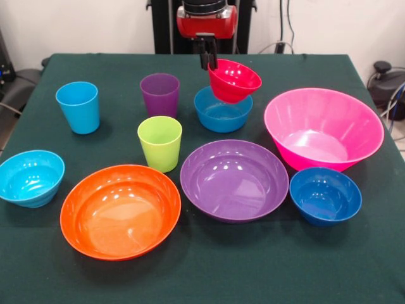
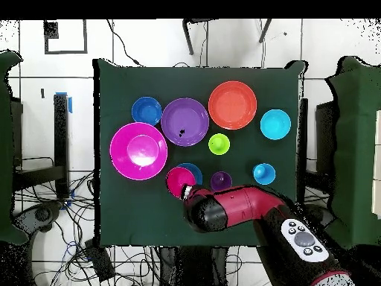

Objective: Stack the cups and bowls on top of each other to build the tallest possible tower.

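While the red bowl (image 1: pixel 235 80) is hanging tilted above the table, the gripper (image 1: pixel 208 61) is pinching its rim, fingers closed on the far left edge of the bowl in the front view. The bowl is sitting clear of the green table (image 1: pixel 209 272), just over and slightly to one side of the blue bowl (image 1: pixel 222 109), which is resting directly below the gripper. The purple cup (image 1: pixel 159 94) is standing upright just beside the gripper's position, with the light blue cup (image 1: pixel 78 106) farther off on that same side. In front of the gripper, toward the camera, the lime green cup (image 1: pixel 159 143) is standing near the wide purple bowl (image 1: pixel 234 180) and the orange bowl (image 1: pixel 120 211), which are lying side by side. The big pink bowl (image 1: pixel 323 128) is sitting on the gripper's other side, the dark blue bowl (image 1: pixel 325 196) just in front of it, while the cyan bowl (image 1: pixel 30 177) is lying well apart near the table edge. In the overhead view, the arm (image 2: pixel 245 208) is reaching over the table edge to the red bowl.
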Motion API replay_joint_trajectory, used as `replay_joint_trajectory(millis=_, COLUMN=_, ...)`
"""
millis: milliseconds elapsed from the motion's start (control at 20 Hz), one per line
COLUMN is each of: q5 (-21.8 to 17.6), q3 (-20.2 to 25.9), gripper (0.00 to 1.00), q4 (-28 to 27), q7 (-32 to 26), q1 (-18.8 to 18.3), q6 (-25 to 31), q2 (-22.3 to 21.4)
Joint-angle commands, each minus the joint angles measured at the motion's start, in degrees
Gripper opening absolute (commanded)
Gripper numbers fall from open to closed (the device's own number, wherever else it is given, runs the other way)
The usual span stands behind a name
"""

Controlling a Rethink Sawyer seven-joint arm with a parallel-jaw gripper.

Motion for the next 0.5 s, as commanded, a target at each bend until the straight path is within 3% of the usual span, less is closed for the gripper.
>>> replay_joint_trajectory(millis=50, q5=-4.9, q3=0.5, gripper=0.0, q4=-3.3, q7=-3.7, q1=1.3, q6=-0.8, q2=3.2)
replay_joint_trajectory(millis=500, q5=-5.2, q3=0.3, gripper=0.0, q4=-3.0, q7=-3.6, q1=1.5, q6=-1.0, q2=2.9)
